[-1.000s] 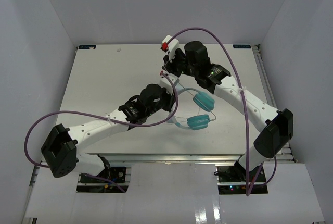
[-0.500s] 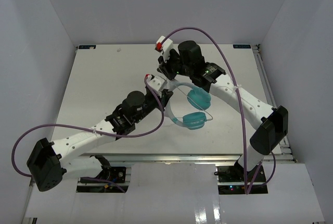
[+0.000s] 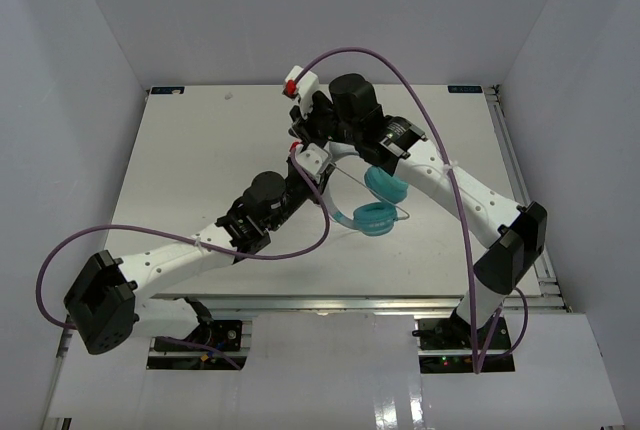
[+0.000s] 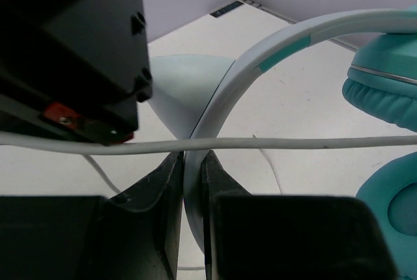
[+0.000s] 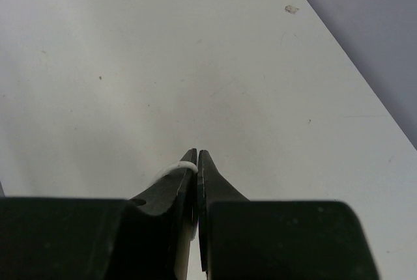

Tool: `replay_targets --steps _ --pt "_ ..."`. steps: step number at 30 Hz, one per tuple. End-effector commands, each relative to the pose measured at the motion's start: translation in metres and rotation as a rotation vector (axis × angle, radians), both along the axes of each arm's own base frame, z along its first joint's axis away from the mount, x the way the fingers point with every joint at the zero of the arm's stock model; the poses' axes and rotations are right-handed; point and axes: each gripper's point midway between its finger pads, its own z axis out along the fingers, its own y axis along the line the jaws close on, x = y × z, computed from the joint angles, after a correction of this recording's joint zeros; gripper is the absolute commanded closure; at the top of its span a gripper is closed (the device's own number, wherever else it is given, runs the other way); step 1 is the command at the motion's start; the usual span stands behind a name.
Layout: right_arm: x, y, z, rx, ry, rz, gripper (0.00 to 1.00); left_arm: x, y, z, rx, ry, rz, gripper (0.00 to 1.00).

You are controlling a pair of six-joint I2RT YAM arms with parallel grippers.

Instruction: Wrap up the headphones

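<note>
Top external view: two robot arms meet over the middle of a white table (image 3: 180, 150). The headphones (image 3: 375, 218) sit just right of where they meet, their two teal ear cups close together.

Left wrist view: the left gripper (image 4: 193, 159) is pinched shut on the pale headband (image 4: 260, 65), which arches up and right toward the ear cups (image 4: 384, 91). The thin pale cord (image 4: 293, 142) runs taut and level across the view, just in front of the headband.

Right wrist view: the right gripper (image 5: 197, 156) is closed on the cord, and a short white piece of it shows at the left fingertip. Only bare table lies beyond.

This looks like the winding step, with one arm steadying the headband while the other holds the cord stretched. The next move probably calls for the right arm to carry the cord around the headband or cups with the tension held, and the left grip must stay firm.

The two grippers are very near each other, so a collision is possible. Thick purple cables (image 3: 440, 130) loop above the work area and could snag the cord.
</note>
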Motion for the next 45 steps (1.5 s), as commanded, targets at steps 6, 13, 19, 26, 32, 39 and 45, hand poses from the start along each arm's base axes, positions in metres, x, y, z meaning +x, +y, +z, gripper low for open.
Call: replay_targets --steps 6,13,19,26,32,39,45 --pt "0.02 0.013 0.013 0.05 -0.026 -0.078 0.92 0.006 0.017 0.083 -0.207 -0.196 0.091 1.0" --pt "0.029 0.018 0.013 0.055 -0.027 -0.115 0.92 0.02 0.031 0.089 -0.238 -0.169 0.211 1.0" --pt "0.027 0.018 0.033 0.097 -0.053 -0.112 0.92 0.027 0.047 0.072 -0.242 -0.114 0.314 1.0" --pt "0.024 0.026 0.042 0.128 -0.038 -0.086 0.92 0.028 0.054 0.075 -0.258 -0.121 0.346 1.0" --pt "0.023 0.036 0.026 0.082 -0.047 -0.034 0.92 0.014 0.036 0.094 -0.265 -0.208 0.205 1.0" --pt "0.009 0.049 0.018 0.021 -0.103 0.072 0.92 0.002 -0.011 0.09 -0.117 -0.243 -0.038 1.0" --pt "0.007 0.046 0.007 -0.037 -0.137 0.115 0.92 -0.009 -0.019 0.09 -0.026 -0.295 -0.126 1.0"
